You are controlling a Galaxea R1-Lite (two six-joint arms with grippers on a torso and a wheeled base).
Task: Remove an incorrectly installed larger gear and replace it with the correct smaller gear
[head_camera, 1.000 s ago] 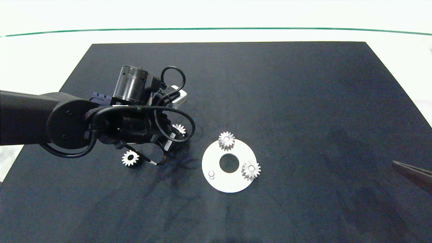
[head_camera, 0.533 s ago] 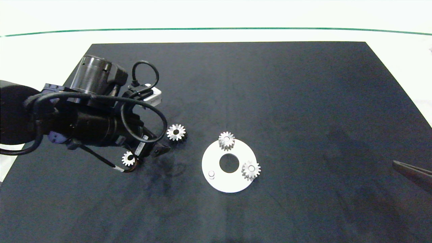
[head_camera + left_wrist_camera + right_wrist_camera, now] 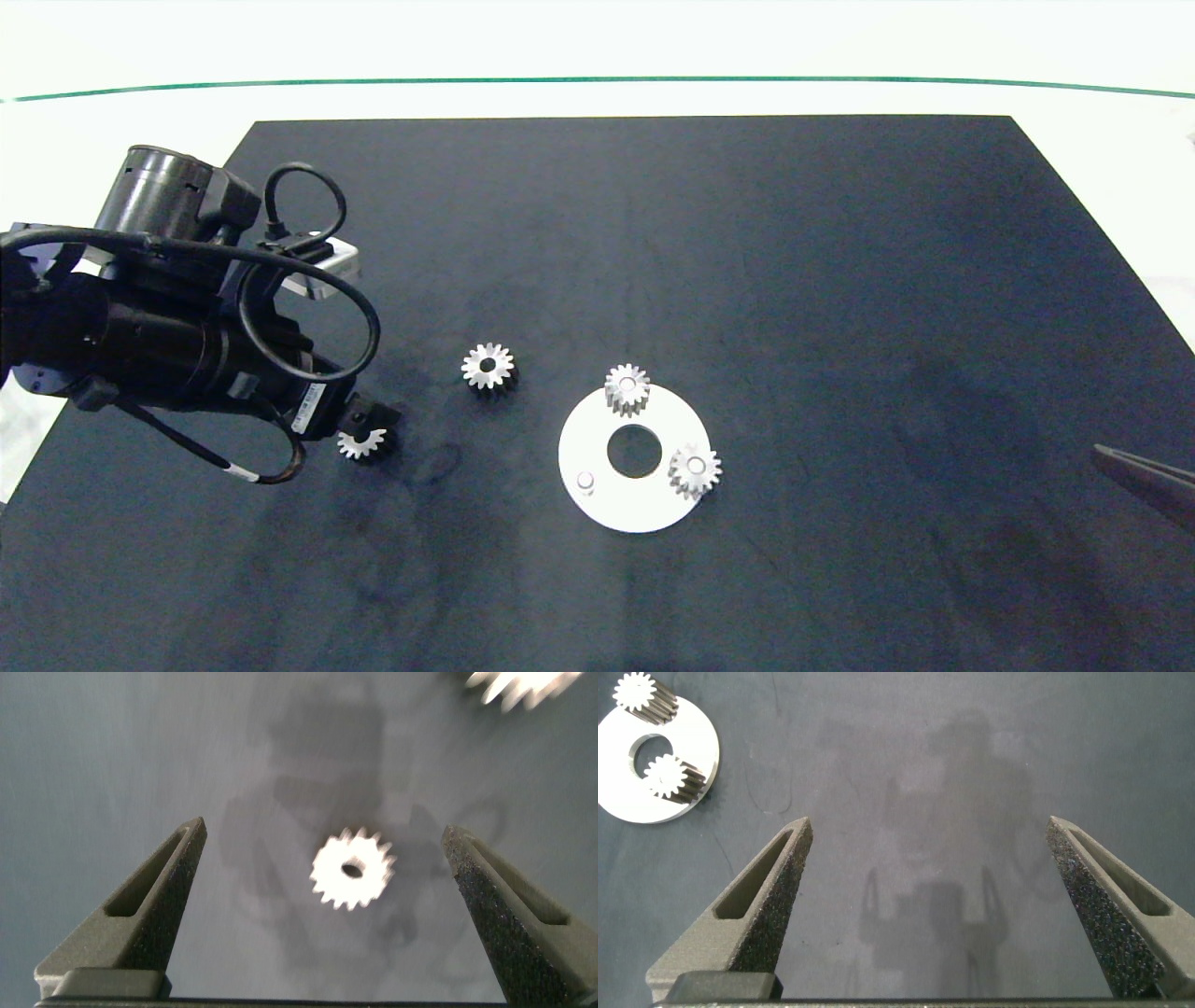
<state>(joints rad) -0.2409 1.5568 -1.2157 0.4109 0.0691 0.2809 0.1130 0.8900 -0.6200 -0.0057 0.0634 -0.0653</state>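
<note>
Silver smaller gear [image 3: 352, 868] now under withdrawn left tool [image 3: 327, 873].

It looked like a robotics lab or test bench rather than a home. A plain black mat [image 3: 747, 233] covered a white table [image 3: 597, 47] marked with a thin green line [image 3: 597, 79], and the only items laid out were small metal gears [image 3: 487, 366] and a white mounting disc [image 3: 611, 504].
</note>
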